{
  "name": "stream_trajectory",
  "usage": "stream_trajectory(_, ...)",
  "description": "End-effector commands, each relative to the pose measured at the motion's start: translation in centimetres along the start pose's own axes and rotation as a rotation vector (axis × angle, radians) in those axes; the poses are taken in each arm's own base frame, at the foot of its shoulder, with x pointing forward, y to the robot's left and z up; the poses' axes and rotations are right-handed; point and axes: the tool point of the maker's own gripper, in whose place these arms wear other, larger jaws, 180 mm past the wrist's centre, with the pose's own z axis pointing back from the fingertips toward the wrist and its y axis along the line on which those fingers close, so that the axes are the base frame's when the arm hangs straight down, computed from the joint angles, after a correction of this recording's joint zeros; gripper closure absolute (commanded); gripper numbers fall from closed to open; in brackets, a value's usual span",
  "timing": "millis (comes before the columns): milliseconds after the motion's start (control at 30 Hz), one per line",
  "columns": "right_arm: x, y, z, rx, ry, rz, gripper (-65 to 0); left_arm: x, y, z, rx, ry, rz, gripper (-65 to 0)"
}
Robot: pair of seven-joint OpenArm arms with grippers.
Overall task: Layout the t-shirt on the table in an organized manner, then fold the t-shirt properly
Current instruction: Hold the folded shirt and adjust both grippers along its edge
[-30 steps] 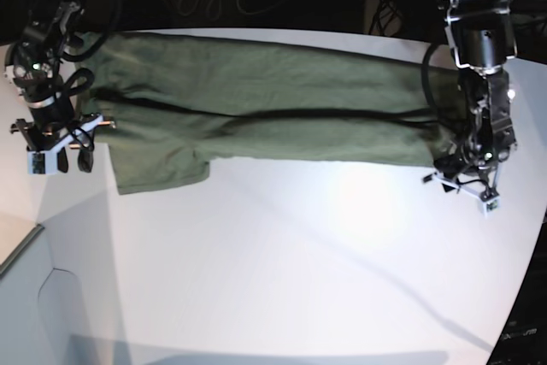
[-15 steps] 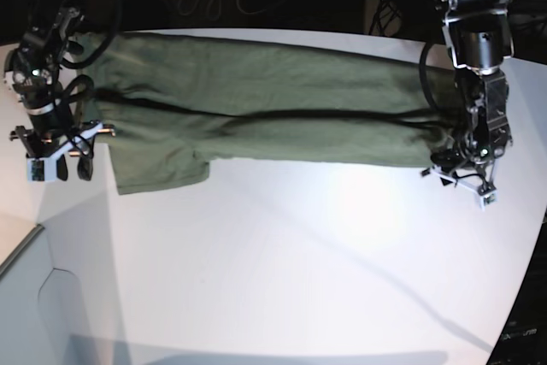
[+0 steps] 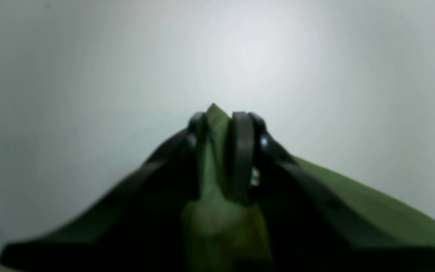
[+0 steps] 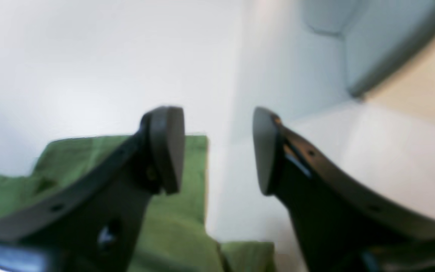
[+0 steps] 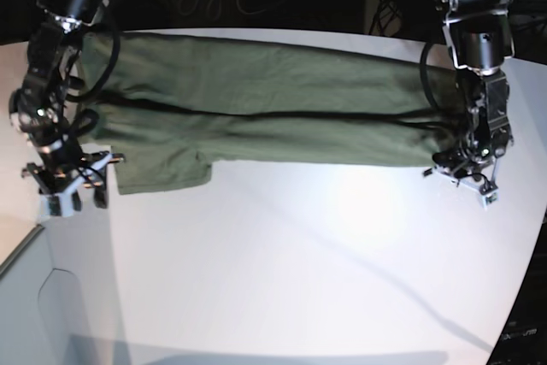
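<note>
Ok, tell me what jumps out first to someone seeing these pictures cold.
The olive-green t-shirt stretches in a long folded band across the far half of the white table, one sleeve hanging toward the near side at the base view's left. At its right end the left gripper has its jaws pinched on a peak of the fabric. The right gripper hangs at the sleeve end, jaws apart and empty.

White table (image 5: pixel 308 271) with curved edge. Olive-green t-shirt (image 5: pixel 256 108) lies stretched left-right across far half; 1 sleeve points toward near-left.
</note>
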Motion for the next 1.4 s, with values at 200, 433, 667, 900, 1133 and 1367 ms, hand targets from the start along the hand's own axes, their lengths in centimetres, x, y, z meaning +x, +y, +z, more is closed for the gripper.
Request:
stream_trajectory(200,-4.1,0.8,-4.5,0.062,0.196,0.083,-42.6,0.5,-0.2,0.2,-0.01,0.006,0.004,0.0)
stream_trajectory(433,-6.2,1.7,-4.8,0.087,0.256,0.079,-42.6,0.5,-0.1,0.2,-0.009,0.005,0.003,0.0)
stream_trajectory(667,-10.1,5.2,-4.9,0.191,0.363,0.115,-42.1,0.5,-0.1,0.2,-0.009,0.005,0.003,0.0)
stream_trajectory(900,-10.8,5.4,-5.7,0.208,0.397,0.09,-13.1,0.6,0.0,0.2,-0.006,0.004,0.002,0.0)
stream_trajectory(1133,-5.8,3.8,-7.0,0.167,0.288,0.119,0.0,3.3,-0.5,1.2,-0.018,-0.071,-0.002,0.0)
stream_trajectory(1367,2.9,2.1,-7.0,0.094,0.088,0.192,0.0,7.9,-1.8,3.7,-0.048,-0.211,-0.012,0.0)
